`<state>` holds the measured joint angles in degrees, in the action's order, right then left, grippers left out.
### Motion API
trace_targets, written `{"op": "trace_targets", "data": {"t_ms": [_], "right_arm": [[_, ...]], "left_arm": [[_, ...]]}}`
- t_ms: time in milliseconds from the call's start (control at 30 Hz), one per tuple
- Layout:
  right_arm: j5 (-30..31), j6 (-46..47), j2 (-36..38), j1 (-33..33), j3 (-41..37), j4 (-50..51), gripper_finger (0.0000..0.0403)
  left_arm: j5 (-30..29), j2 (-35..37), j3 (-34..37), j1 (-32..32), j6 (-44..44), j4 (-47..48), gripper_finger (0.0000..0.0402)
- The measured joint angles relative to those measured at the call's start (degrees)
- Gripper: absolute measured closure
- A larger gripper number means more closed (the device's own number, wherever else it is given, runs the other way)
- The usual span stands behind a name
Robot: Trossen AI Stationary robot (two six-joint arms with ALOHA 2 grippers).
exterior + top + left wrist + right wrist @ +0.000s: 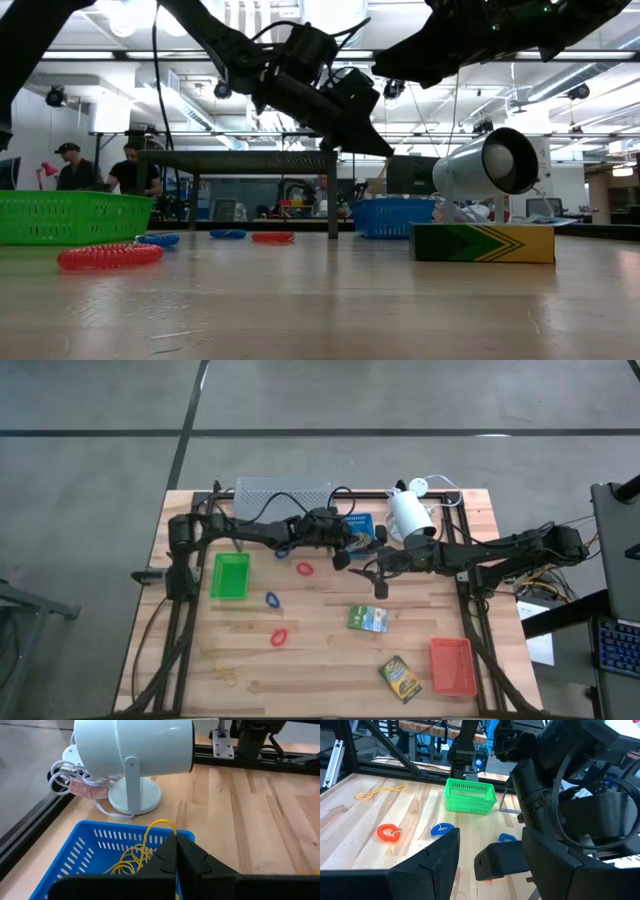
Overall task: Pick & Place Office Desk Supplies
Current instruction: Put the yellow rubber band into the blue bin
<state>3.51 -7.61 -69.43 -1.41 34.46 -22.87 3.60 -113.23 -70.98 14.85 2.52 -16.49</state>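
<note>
The left hand [176, 862] hangs over the blue tray [95, 851], which sits just left of the white lamp [131, 750]; its fingers are pressed together on a bunch of yellow rubber bands [131, 857] that trail into the tray. The right hand [372, 572], fingers spread and empty, hovers near the lamp's front, beside the left one. A green tray [230, 575] lies well left of the lamp, the red-orange tray [452, 665] far forward of it, apparently with two card boxes [368, 618] between.

Overhead; table-level; two close wrist views
</note>
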Motion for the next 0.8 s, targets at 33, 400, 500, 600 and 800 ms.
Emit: {"op": "trace_targets", "data": {"t_ms": [33,400,500,600,800], "right_arm": [[0.0,0.08,0.0,0.02,0.0,0.0,0.0191],[0.0,0.08,0.0,0.02,-0.04,-0.01,0.0191],[0.0,-0.05,0.0,0.0,-0.08,0.0,0.0191],[0.0,0.05,0.0,0.02,-0.09,-0.02,0.0191],[0.0,-0.06,0.07,0.01,-0.09,-0.2,0.0191]], "left_arm": [[-0.34,-0.02,-0.3,0.0,0.02,0.21,0.0399],[-2.62,0.68,-3.5,-0.8,-1.1,4.61,0.0399],[-7.41,0.68,-3.5,-2.41,-4.52,4.58,0.04],[-12.95,0.68,-3.5,-4.48,-7.14,4.55,0.0401],[-26.07,0.51,-3.45,-8.38,-16.78,4.57,0.0401]]}}
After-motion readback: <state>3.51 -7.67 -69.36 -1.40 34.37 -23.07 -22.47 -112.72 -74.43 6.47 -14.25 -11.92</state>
